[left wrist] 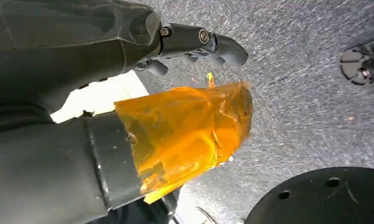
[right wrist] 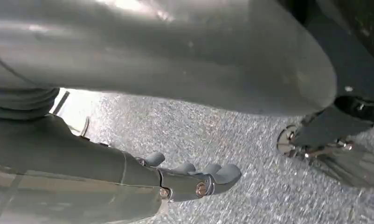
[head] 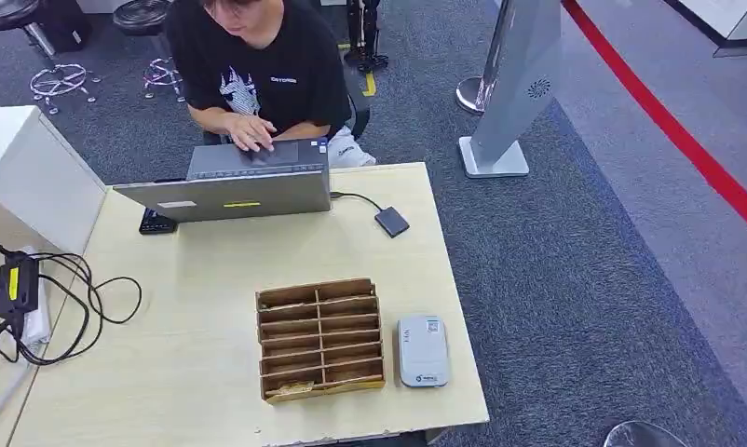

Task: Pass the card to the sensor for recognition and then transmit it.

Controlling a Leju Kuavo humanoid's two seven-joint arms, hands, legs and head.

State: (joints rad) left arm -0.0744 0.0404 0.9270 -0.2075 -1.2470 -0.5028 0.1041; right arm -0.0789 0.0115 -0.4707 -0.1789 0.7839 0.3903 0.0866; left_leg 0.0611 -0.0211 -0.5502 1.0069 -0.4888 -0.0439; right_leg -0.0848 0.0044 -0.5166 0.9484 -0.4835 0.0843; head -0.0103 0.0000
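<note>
From the head camera I've got the pale wooden desk (head: 211, 372) in front of me. Near its front right corner sits the brown cardboard divided card holder (head: 320, 339), and just beside it, closer to the right edge, lies the small grey rectangular card sensor (head: 422, 350), flat on the desk with a gap between the two. I can't make out a card in any of the holder's slots from here; they're too small and shadowed to tell.

At the desk's far edge a person in a black T-shirt (head: 258, 65) has a hand on the grey open laptop (head: 239, 182). A thin black cable runs from it to a small dark square adapter (head: 391, 222) near the far right corner. A tangle of black cables with a black power brick (head: 18, 284) lies at the left edge.

My left hand (left wrist: 176, 93) hangs over the grey speckled carpet (left wrist: 306, 107); its thumb wears orange translucent tape, the dark fingers (left wrist: 208, 46) are extended together, apart from the thumb, holding nothing. My right hand (right wrist: 185, 179) is over the carpet too, fingers (right wrist: 222, 175) lightly curled side by side, nothing in them.
</note>
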